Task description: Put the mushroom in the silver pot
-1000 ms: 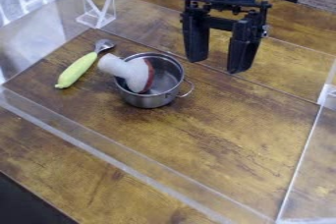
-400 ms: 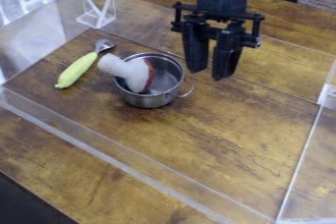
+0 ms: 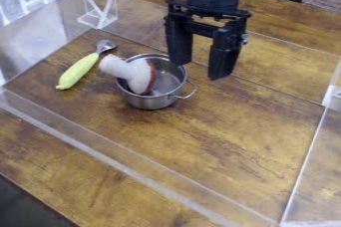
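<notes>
**A:** Where was the mushroom (image 3: 122, 67) in that shot?

**B:** Propped on the left rim of the pot (image 3: 154, 83), brownish cap tipped into the bowl, white stalk sticking out toward the upper left. Not fully inside. The yellow-green corn thing (image 3: 78, 71) lay just left of it on the table (image 3: 226, 151).

**A:** And the gripper (image 3: 198, 60)?

**B:** Hung above the pot's back edge, pointing down, jaws spread wide with nothing between them. Left finger was over the pot, right one just past its right rim.
</notes>
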`<action>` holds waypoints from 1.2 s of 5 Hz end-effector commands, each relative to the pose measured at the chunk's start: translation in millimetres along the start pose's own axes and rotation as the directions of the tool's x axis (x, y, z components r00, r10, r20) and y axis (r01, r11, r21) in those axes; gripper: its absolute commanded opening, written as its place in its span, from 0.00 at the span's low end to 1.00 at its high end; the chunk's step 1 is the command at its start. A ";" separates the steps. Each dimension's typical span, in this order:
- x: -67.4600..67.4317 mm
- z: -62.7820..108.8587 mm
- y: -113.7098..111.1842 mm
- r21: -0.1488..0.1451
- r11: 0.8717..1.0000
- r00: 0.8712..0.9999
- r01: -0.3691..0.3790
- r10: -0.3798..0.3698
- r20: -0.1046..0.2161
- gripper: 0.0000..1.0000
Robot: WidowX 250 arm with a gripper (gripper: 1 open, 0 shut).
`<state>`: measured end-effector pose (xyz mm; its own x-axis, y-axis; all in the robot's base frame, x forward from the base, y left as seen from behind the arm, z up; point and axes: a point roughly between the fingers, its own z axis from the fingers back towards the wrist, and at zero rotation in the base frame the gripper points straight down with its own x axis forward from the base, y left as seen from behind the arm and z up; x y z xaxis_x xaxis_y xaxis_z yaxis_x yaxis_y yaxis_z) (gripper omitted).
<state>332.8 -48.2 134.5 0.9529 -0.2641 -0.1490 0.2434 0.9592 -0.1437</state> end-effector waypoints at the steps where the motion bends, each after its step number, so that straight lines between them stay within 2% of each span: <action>1: -2.6 31.6 -4.9 0.007 1.000 0.995 -0.017 0.016 0.097 1.00; 2: 0.3 30.4 -9.3 -0.006 0.999 0.995 -0.042 0.042 0.085 1.00; 4: 5.9 14.9 -21.0 -0.016 1.000 0.998 -0.005 0.006 0.059 1.00; 5: 20.8 1.3 -29.4 -0.015 1.000 0.999 0.018 -0.018 0.047 1.00; 6: 37.4 -2.6 -35.3 0.005 0.999 0.998 0.035 -0.036 0.059 1.00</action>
<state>355.4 -86.3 108.5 0.9481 -0.2727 -0.1633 0.2485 0.9563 -0.1542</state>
